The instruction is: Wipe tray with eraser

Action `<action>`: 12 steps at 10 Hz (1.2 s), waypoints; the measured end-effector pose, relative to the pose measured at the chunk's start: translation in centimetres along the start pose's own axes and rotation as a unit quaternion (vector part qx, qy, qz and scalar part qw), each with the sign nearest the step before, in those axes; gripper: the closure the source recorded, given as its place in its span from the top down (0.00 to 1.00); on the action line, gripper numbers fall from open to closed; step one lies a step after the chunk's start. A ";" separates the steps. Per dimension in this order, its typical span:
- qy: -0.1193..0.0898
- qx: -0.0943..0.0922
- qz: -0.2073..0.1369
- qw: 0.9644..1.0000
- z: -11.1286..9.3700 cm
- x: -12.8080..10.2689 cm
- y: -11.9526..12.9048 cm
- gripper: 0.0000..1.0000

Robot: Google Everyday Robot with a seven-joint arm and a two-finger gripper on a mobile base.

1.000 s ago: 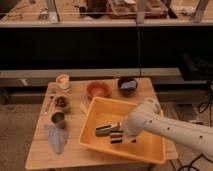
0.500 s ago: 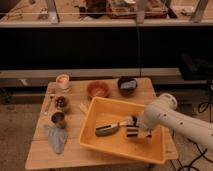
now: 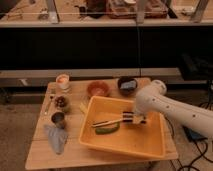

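**As the arm leans in, the pincer holds the eraser inside the tray**

Where the white arm (image 3: 165,107) comes in from the right of the picture, we find its pincer (image 3: 135,119) down inside the tray (image 3: 122,146), over the rear right part of the tray's floor. It is closed on the eraser (image 3: 129,117), whose black and white stripes show at its tip. We cannot tell whether the block touches the floor of the tray. Just left of the eraser lies a dark green object (image 3: 107,128) with a pale stick (image 3: 106,122) pointing towards the pincer, both within the tray. The tray sits on the right half of a wooden worktop (image 3: 42,156). Behind it we see a reddish-brown bowl (image 3: 98,89) and, to the right of that, a dark bowl (image 3: 127,84). Along the left side of the worktop stand a pale cup (image 3: 63,81), a small dark container (image 3: 62,102) and a metal cup (image 3: 58,118), with a crumpled grey-blue cloth (image 3: 56,139) nearest the front edge.
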 end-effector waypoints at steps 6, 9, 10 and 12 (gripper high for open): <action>-0.065 0.011 -0.081 0.994 -2.9 -11.6 4.6 0.11; -0.096 -0.007 -0.107 0.990 -3.7 -13.2 9.8 0.11; -0.104 -0.017 -0.114 0.988 -3.8 -13.3 11.8 0.11; -0.106 -0.029 -0.115 0.987 -3.9 -12.0 14.2 0.11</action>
